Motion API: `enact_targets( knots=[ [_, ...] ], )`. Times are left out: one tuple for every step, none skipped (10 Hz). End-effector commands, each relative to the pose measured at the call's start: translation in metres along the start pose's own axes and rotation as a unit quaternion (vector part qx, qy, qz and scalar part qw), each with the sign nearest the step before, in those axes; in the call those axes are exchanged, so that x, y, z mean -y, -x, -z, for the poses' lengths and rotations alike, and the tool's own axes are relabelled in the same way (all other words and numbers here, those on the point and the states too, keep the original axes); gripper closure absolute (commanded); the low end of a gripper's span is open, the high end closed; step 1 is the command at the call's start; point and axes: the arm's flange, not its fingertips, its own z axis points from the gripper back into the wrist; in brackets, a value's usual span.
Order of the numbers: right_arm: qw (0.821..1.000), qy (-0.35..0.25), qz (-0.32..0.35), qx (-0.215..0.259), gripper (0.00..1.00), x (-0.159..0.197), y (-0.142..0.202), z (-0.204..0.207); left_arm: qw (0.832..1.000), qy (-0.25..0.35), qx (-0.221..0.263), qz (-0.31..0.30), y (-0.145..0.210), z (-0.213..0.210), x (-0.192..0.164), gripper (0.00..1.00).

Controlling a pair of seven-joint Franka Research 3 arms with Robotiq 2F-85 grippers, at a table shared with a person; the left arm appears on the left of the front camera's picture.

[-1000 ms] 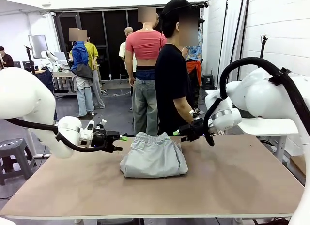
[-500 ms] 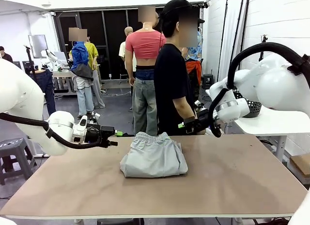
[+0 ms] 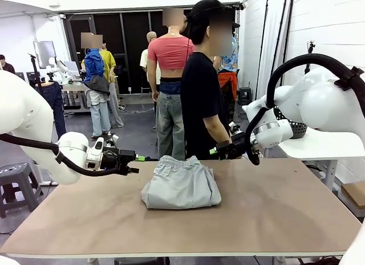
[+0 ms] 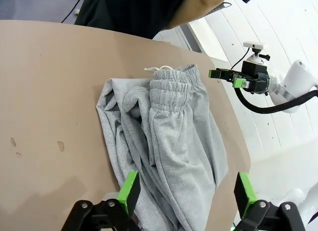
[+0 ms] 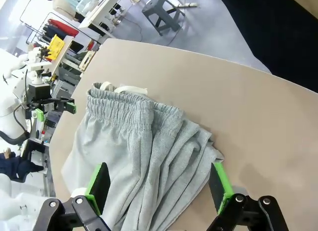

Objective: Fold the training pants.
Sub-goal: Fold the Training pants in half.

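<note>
The light grey training pants (image 3: 181,183) lie folded into a compact bundle on the table's middle, elastic waistband toward the far edge. My left gripper (image 3: 137,159) hovers open to the left of the pants, above the table. Over by the far right corner of the pants, my right gripper (image 3: 214,153) is open too, close to the person's forearm. In the left wrist view the pants (image 4: 169,141) spread beyond my open green fingers (image 4: 130,189). From the right wrist, the waistband (image 5: 124,109) and folds lie between the open pads (image 5: 99,184).
A person in black (image 3: 202,88) stands at the far edge behind the pants. A black mesh basket (image 3: 290,128) sits on a white side table at the right. The brown tabletop (image 3: 274,213) has free room in front and on both sides.
Over the second both grippers drew back from the pants, the left one leftward, the right one up and right. The pants lie as before.
</note>
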Motion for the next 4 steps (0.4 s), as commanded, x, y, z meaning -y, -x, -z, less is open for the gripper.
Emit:
enact_targets(
  knots=[
    [1.0, -0.006, 0.005, -0.002, 0.0, 0.0007, -0.0062, 0.0013, 1.0, 0.0, -0.006, -0.004, -0.0052, 0.0004, -0.0003, 0.0],
    [1.0, -0.006, 0.005, -0.002, 0.0, 0.0007, -0.0062, 0.0013, 1.0, 0.0, -0.006, -0.004, -0.0052, 0.0004, -0.0003, 0.0],
    [1.0, -0.006, 0.005, -0.002, 0.0, 0.0007, -0.0062, 0.0013, 1.0, 0.0, -0.006, -0.004, -0.0052, 0.0004, -0.0003, 0.0],
    [1.0, -0.006, 0.005, -0.002, 0.0, 0.0007, -0.0062, 0.0013, 1.0, 0.0, -0.006, -0.004, -0.0052, 0.0004, -0.0003, 0.0]
  ],
)
